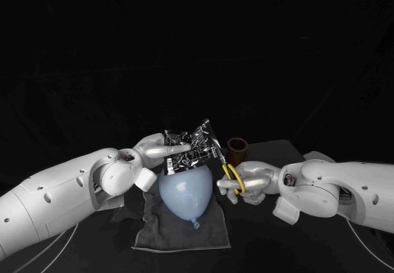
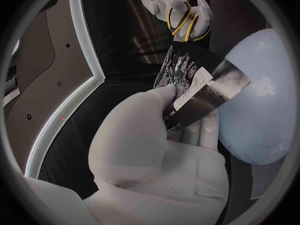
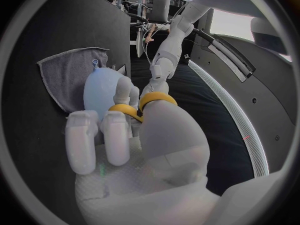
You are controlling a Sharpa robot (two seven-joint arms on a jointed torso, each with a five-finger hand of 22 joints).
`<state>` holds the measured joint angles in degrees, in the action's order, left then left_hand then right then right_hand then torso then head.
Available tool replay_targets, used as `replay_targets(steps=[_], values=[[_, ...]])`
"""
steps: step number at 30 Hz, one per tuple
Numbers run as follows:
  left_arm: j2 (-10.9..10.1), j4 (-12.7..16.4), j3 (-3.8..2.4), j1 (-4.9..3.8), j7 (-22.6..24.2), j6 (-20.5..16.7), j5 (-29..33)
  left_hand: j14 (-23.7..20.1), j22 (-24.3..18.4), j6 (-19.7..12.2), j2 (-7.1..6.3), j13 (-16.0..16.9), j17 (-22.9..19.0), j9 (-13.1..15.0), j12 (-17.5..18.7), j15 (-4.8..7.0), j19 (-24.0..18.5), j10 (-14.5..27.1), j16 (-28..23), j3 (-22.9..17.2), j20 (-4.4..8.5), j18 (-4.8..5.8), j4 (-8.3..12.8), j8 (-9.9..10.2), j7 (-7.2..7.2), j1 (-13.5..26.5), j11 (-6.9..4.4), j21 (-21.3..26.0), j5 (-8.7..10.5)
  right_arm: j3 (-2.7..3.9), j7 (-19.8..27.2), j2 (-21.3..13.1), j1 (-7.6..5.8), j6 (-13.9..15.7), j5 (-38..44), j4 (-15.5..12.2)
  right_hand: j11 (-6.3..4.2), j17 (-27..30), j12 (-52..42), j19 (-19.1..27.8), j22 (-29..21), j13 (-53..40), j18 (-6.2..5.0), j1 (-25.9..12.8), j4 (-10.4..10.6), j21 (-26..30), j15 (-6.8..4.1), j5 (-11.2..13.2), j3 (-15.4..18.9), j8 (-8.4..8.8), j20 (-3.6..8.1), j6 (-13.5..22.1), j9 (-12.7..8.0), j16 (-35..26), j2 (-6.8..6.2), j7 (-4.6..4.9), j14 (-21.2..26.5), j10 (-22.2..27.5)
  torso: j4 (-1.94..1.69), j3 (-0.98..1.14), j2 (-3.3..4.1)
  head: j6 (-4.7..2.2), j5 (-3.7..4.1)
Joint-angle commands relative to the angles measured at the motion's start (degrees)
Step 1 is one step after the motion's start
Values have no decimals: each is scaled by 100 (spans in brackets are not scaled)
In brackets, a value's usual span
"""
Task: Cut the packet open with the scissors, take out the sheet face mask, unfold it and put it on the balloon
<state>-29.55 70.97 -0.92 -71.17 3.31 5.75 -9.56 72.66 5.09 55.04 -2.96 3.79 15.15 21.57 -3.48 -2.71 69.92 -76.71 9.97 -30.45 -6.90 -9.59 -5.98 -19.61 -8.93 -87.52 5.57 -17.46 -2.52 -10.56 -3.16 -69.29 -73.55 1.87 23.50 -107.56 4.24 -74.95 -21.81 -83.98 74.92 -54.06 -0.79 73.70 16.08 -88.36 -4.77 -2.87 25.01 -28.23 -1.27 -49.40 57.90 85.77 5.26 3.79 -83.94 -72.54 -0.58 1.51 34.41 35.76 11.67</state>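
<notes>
I am pinching the packet (image 1: 193,149) upright in the left hand (image 1: 154,147), above the balloon (image 1: 187,194), presenting its side edge for cutting. The right hand (image 1: 253,181) is gripping the yellow-handled scissors (image 1: 230,170), blades at that edge.

Raised left hand (image 1: 156,149) pinches the packet (image 1: 193,145); right hand (image 1: 251,182) grips the scissors (image 1: 232,172).

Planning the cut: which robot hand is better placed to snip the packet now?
The right robot hand: it holds the scissors, blades raised beside the packet. The left robot hand just holds the packet above the balloon.
</notes>
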Motion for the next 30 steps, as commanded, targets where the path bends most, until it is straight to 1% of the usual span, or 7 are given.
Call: replay_targets(steps=[1,6,11,15,25,28,30], values=[[13,42,2,-1,-39,238,-106,7,-9,8,54,10,5,630,-19,36,-6,-25,-23,-48,-17,-73,4,-40,-23,12,-46,11,-23,12,165,36,-11,129,45,-4,-303,-202,542,-477,1421,417,18,-100,26,99,194,0,146,272,-140,324,-55,-56,-125,187,-362,-59,-1,0,4,-28,2],[3,57,2,-1,-46,265,-145,7,-9,8,54,10,5,630,-19,36,-6,-25,-23,-48,-17,-73,4,-40,-23,12,-46,11,-23,12,224,68,-12,279,44,-13,-30,-160,1364,-431,1390,1288,-5,-230,56,191,453,12,23,708,-395,711,-90,-64,-298,463,-349,334,1,1,5,-30,0],[-8,64,2,-1,-45,264,-175,7,-9,8,54,10,5,630,-19,36,-6,-25,-23,-48,-17,-73,4,-40,-23,12,-46,11,-23,12,223,85,-14,326,44,-3,28,-152,1543,-420,1382,1625,-13,-350,60,212,487,10,-226,788,-465,762,-34,-59,-474,510,-344,323,3,2,2,-31,-11],[-10,65,3,-1,-41,261,-204,8,-11,7,52,10,12,644,-19,37,-6,-25,-26,-53,-16,-74,13,-40,-22,16,-47,11,-23,12,215,99,-23,334,44,8,37,-147,1604,-419,1381,1791,-14,-412,62,212,500,9,-389,821,-484,767,3,-56,-564,522,-341,288,-1,1,-1,-34,-10],[-13,58,5,-1,-45,284,-306,8,-11,7,52,10,12,644,-19,37,-6,-25,-26,-53,-16,-74,13,-40,-22,16,-47,11,-23,13,198,117,-98,265,46,0,2,-164,1578,-437,1394,1919,-6,-444,55,176,477,10,-504,804,-478,669,55,-45,-568,484,-344,111,0,-1,5,-37,1],[-15,59,5,-1,-46,285,-323,8,-11,7,52,10,12,644,-19,37,-6,-25,-26,-53,-16,-74,13,-40,-22,16,-47,11,-23,13,209,126,-107,281,42,8,-82,-170,1453,-449,1402,1927,0,-415,43,150,414,13,-501,731,-433,487,109,-40,-504,402,-346,-174,-2,-1,5,-28,-3],[-16,59,6,-1,-46,283,-330,8,-11,7,52,10,12,644,-19,37,-6,-25,-26,-53,-16,-74,13,-40,-22,16,-47,11,-23,13,220,132,-111,297,37,17,-198,-201,1243,-479,1423,1836,14,-349,28,89,328,-3,-475,611,-368,239,166,-28,-392,287,-354,-546,-4,-2,4,-22,2]])
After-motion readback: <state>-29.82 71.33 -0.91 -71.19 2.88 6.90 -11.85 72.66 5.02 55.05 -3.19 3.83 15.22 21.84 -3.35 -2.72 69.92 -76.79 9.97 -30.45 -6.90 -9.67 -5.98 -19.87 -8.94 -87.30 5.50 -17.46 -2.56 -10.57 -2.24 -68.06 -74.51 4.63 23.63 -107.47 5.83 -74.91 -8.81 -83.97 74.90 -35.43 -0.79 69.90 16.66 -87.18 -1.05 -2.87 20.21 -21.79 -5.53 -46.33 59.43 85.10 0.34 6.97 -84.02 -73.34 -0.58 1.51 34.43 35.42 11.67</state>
